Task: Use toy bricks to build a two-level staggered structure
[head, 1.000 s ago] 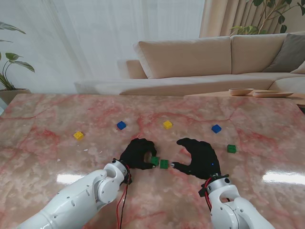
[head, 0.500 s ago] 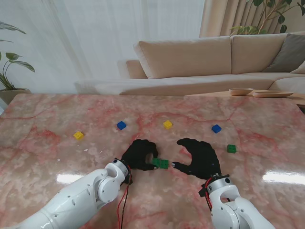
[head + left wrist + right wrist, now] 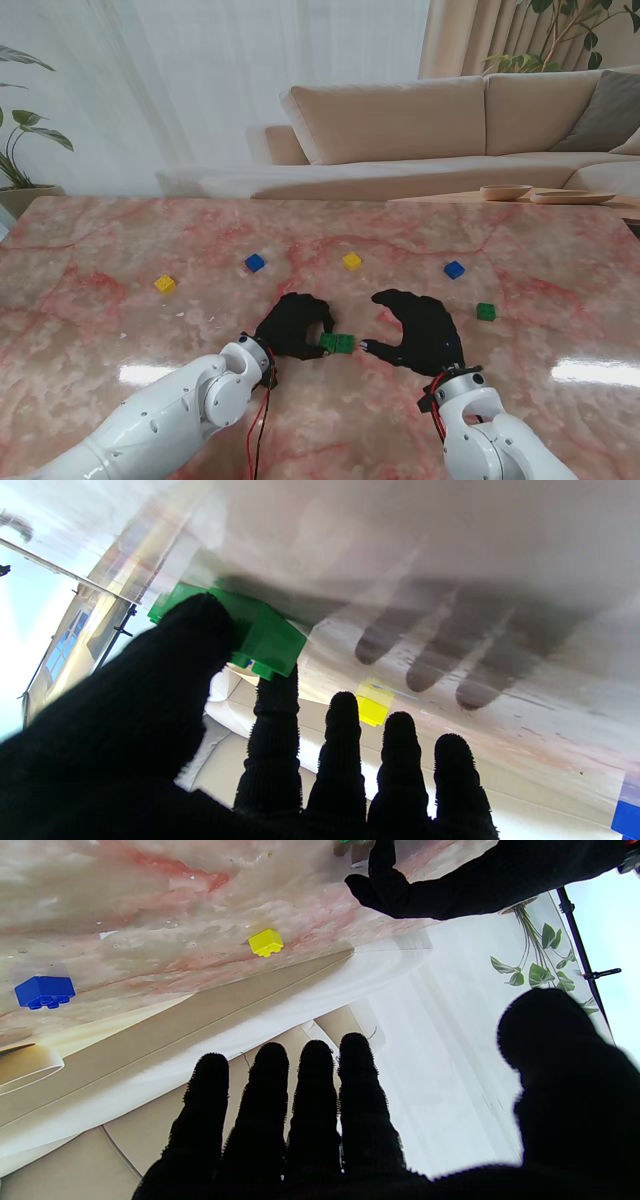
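A pink marble table (image 3: 90,330) filled the stand's view, with a beige sofa (image 3: 400,125) beyond its far edge at 12 o'clock. The robot's left hand (image 3: 290,323), black-gloved, sat near the table's centre, thumb (image 3: 200,625) and forefinger (image 3: 272,700) pinched on a green brick (image 3: 328,341); the left wrist view showed that brick (image 3: 265,637) set against a second green brick (image 3: 344,344), though whether it rested on top or merely alongside could not be told. The right hand (image 3: 420,328) hovered just at 3 o'clock of the pair, fingers (image 3: 305,1100) spread and grasping nothing.

Loose bricks ringed the hands: a yellow brick (image 3: 165,284) at 10 o'clock, a blue brick (image 3: 255,263) at 11 o'clock, another yellow brick (image 3: 352,261) at 12 o'clock, a second blue brick (image 3: 454,269) at 2 o'clock and a lone green brick (image 3: 486,311) towards 3 o'clock, well apart from one another. A potted plant (image 3: 18,140) stood off the table's far left corner.
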You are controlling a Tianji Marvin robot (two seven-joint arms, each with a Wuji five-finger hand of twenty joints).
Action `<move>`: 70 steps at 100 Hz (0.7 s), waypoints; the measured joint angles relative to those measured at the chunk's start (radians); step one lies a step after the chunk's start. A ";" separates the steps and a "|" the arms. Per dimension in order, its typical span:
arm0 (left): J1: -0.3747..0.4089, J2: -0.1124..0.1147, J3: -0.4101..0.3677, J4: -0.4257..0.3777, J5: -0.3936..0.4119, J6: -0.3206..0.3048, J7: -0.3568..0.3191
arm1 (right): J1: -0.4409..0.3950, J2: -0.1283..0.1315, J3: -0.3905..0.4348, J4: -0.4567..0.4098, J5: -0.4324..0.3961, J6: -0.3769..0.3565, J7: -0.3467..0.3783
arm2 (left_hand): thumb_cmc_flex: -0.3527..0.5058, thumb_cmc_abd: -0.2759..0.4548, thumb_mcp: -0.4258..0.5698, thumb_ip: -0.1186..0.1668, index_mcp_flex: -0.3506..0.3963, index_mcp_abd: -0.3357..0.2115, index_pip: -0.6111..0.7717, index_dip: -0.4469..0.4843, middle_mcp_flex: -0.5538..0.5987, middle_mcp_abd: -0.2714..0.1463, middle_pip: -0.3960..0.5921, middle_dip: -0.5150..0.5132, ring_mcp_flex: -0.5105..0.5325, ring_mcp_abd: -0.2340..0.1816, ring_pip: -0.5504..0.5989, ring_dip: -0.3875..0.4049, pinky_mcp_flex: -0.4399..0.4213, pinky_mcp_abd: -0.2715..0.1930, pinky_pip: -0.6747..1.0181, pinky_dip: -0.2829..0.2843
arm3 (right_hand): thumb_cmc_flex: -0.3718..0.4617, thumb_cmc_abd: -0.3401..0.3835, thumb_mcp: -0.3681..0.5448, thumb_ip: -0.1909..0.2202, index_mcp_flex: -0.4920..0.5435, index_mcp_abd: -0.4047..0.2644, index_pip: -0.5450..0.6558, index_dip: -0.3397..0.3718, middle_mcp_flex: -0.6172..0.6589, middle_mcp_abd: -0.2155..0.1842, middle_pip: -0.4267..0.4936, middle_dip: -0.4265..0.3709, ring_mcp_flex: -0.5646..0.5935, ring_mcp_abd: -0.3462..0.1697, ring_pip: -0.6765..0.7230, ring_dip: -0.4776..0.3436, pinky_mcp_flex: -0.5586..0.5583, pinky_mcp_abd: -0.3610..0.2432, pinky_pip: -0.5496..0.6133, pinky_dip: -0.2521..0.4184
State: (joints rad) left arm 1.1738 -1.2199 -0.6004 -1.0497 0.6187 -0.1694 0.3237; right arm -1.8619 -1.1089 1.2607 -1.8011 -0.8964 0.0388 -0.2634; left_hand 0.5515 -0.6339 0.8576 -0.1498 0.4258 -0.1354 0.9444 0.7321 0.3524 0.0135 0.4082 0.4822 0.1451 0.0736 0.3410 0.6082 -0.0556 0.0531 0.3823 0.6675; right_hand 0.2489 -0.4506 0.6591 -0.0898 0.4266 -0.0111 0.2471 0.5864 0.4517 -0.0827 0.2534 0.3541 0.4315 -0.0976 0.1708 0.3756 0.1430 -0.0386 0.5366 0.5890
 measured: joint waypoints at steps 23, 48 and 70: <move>0.000 0.001 -0.001 -0.001 0.000 0.000 -0.004 | 0.000 0.000 0.000 0.000 0.002 0.000 0.003 | 0.000 0.000 0.000 0.000 -0.011 0.000 0.002 0.022 0.000 0.000 0.000 0.000 0.000 0.000 0.000 0.000 0.000 0.000 -0.001 0.000 | 0.000 0.001 0.001 0.000 0.000 0.000 0.000 0.000 0.000 0.000 0.000 0.000 0.000 0.000 0.000 0.000 0.000 0.000 0.000 0.000; -0.002 -0.002 0.003 0.005 -0.007 0.000 0.009 | 0.000 0.000 -0.001 0.000 0.002 -0.006 0.008 | 0.000 0.002 0.000 0.000 -0.011 0.000 0.014 0.035 0.000 0.000 0.000 0.000 0.000 0.000 0.000 0.000 0.000 0.000 -0.001 0.001 | 0.000 0.005 0.006 0.000 0.000 0.000 0.000 0.000 0.000 0.000 0.000 0.000 0.000 0.000 0.000 0.000 0.000 0.000 0.000 0.000; -0.012 -0.009 0.012 0.018 -0.014 -0.001 0.015 | 0.000 0.001 -0.001 -0.001 0.002 -0.007 0.013 | 0.000 0.002 0.000 0.000 -0.011 0.000 0.014 0.046 0.000 0.000 0.000 0.000 0.000 0.000 0.000 0.000 0.000 0.000 -0.001 0.001 | 0.000 0.006 0.010 0.000 0.000 0.000 0.000 0.000 0.000 0.000 0.000 0.000 0.000 0.000 0.000 0.000 0.000 0.000 0.000 0.000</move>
State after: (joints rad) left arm 1.1621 -1.2285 -0.5887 -1.0316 0.6042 -0.1706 0.3386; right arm -1.8620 -1.1083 1.2599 -1.8026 -0.8943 0.0319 -0.2503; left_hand 0.5515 -0.6320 0.8576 -0.1497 0.4148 -0.1354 0.9588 0.7785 0.3524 0.0135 0.4082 0.4822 0.1451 0.0737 0.3410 0.6082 -0.0560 0.0531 0.3810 0.6688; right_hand 0.2489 -0.4442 0.6690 -0.0898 0.4266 -0.0111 0.2471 0.5863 0.4517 -0.0823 0.2534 0.3541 0.4315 -0.0975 0.1708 0.3756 0.1430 -0.0383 0.5366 0.5889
